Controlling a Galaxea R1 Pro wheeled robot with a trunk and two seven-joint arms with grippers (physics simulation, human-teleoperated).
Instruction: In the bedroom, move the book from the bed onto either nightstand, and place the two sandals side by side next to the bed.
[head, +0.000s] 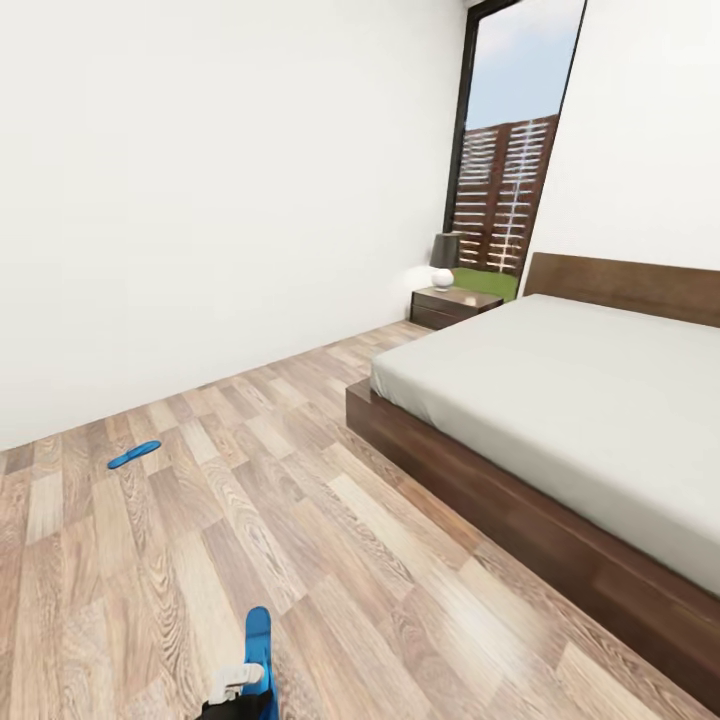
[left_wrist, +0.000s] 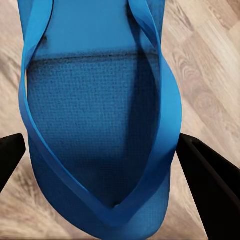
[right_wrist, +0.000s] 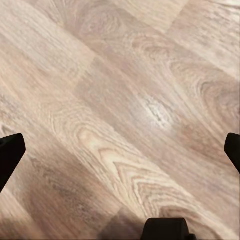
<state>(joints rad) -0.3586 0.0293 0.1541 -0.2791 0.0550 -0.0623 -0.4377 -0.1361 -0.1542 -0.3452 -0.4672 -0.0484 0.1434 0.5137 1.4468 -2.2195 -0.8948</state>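
A bright blue sandal (left_wrist: 100, 100) lies lengthwise between my left gripper's black fingers (left_wrist: 210, 180), which press on its two edges. In the head view that sandal (head: 258, 640) sticks out from my left gripper (head: 240, 685) at the bottom edge, above the floor. The other sandal (head: 134, 454) lies flat on the planks at the left, close to the white wall. The bed (head: 560, 400) fills the right side, and its visible mattress is bare. A nightstand (head: 455, 303) with a lamp (head: 445, 262) stands beyond the bed's head corner. The book is out of view. My right gripper (right_wrist: 120, 150) is open over bare floor.
Wood-plank floor (head: 300, 500) runs between the white wall on the left and the bed frame (head: 480, 490) on the right. A tall black-framed window (head: 505, 150) behind the nightstand shows a slatted fence.
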